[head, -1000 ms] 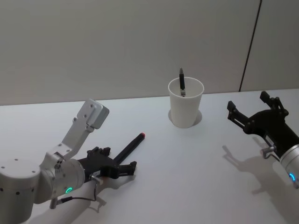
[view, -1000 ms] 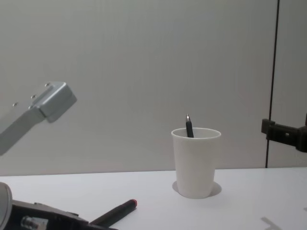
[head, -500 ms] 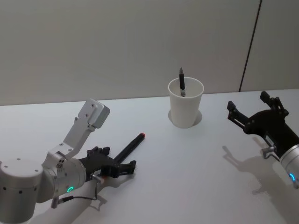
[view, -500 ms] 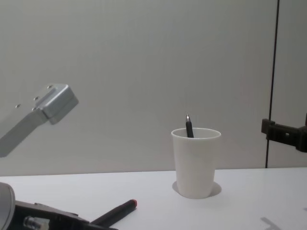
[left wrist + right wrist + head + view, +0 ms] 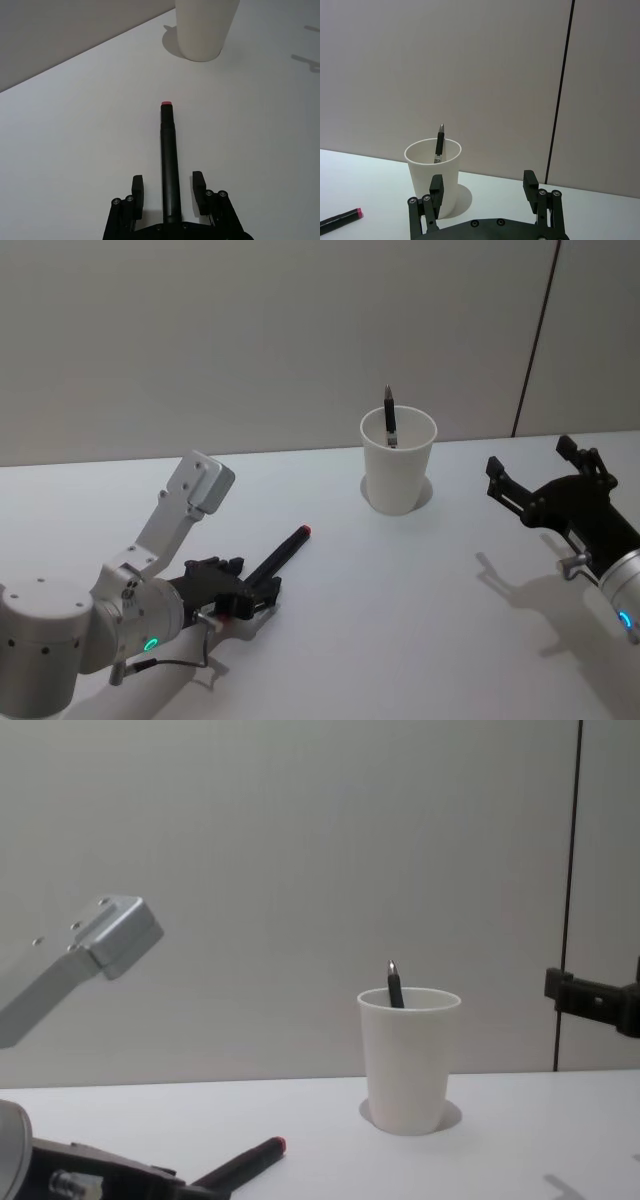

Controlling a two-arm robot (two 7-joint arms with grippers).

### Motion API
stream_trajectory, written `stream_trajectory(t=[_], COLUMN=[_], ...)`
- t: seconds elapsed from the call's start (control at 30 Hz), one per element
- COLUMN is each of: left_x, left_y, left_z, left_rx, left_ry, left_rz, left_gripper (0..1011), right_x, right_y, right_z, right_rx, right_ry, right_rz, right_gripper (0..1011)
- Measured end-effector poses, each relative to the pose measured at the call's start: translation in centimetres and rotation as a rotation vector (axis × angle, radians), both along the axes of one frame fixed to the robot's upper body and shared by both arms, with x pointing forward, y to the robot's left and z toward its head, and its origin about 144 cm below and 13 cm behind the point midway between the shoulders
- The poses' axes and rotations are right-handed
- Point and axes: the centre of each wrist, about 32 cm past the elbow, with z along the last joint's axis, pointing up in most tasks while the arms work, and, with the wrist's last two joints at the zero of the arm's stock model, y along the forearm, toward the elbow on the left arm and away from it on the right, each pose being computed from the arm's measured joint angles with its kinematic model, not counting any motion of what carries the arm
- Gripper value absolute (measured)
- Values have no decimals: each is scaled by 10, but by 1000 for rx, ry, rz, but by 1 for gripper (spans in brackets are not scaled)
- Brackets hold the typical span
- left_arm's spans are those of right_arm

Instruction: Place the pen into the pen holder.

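Left gripper down on table, jaws apart on each side of pen, second pen in cup, right gripper jaws apart too.

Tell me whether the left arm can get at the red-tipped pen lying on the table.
Probably yes: the left end effector is open and straddles the near end of the pen, one jaw on each side, with nothing lying in between.

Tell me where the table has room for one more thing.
The white table is bare in the wide middle, between the white paper cup, the black pen with a red end and the right gripper. The far strip left of the cup is bare too. Crowded: the near left, where the left gripper straddles that pen.
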Motion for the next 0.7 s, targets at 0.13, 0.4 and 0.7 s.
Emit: stream_trajectory(t=[0.13, 0.4, 0.7], left_x=[0, 0, 0], left_y=[0, 0, 0], left_z=[0, 0, -1], left_rx=[0, -1, -2], left_ry=[1, 4, 4], left_rz=[0, 0, 0], left_gripper=[511, 254, 180], right_x=[0, 0, 0], right_y=[0, 0, 0], right_z=[0, 0, 0], right_rx=[0, 0, 0], right_ry=[0, 0, 0], right_rz=[0, 0, 0], right_gripper=[1001, 1001, 1001])
